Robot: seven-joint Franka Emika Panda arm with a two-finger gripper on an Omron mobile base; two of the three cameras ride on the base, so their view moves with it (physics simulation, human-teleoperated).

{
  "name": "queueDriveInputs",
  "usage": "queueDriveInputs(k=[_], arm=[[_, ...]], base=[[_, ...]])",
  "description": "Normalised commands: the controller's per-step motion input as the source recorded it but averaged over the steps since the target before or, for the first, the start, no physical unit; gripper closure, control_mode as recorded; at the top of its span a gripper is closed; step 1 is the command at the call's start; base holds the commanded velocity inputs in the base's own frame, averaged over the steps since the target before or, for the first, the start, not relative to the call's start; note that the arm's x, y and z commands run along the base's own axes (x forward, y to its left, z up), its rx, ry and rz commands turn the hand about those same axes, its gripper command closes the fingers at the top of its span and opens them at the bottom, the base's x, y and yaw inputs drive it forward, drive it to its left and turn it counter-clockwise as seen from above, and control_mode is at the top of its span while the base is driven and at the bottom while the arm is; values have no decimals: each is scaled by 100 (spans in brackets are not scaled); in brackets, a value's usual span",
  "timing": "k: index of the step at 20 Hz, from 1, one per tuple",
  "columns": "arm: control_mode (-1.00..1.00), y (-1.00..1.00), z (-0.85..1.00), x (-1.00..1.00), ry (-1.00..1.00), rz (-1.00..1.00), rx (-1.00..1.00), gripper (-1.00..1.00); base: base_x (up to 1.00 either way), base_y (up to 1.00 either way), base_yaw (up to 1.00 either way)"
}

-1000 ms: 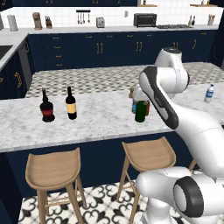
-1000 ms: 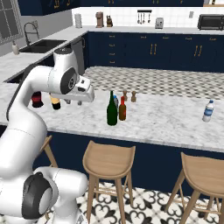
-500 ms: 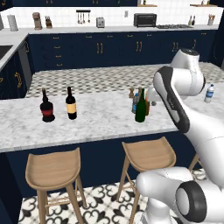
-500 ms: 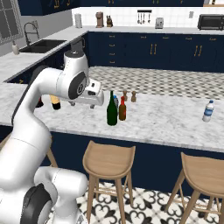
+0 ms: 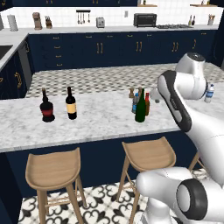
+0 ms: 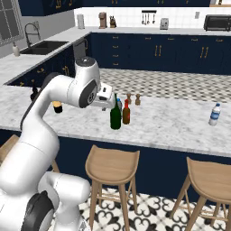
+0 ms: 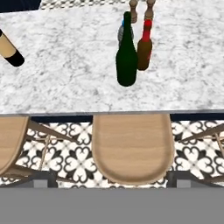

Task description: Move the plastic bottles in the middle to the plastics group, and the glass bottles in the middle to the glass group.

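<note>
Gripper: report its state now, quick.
Gripper: open, holding nothing; it is near the green bottle.

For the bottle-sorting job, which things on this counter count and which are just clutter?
Job:
green bottle
amber bottle with red cap
bluish plastic bottle
clear water bottle
wine bottle with red label
wine bottle with yellow label

Just there:
two wooden shakers
stools
</note>
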Motion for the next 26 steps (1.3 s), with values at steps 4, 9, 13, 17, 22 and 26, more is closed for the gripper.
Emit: queueDriveInputs(k=[4,9,13,17,22,26], arm=[[-100,-19,0,65,0,-1,1,-100],[-100,-9,-1,53,1,-1,1,-100],[-100,0,-14,70,6,0,0,-100],[-100,6,-27,79,4,0,0,-100],[-100,0,-22,56,1,0,0,-100],[-100,0,-25,46,0,0,0,-100]], base=[[0,0,0],[0,0,0],[0,0,0],[0,0,0],[0,0,0],[0,0,0]])
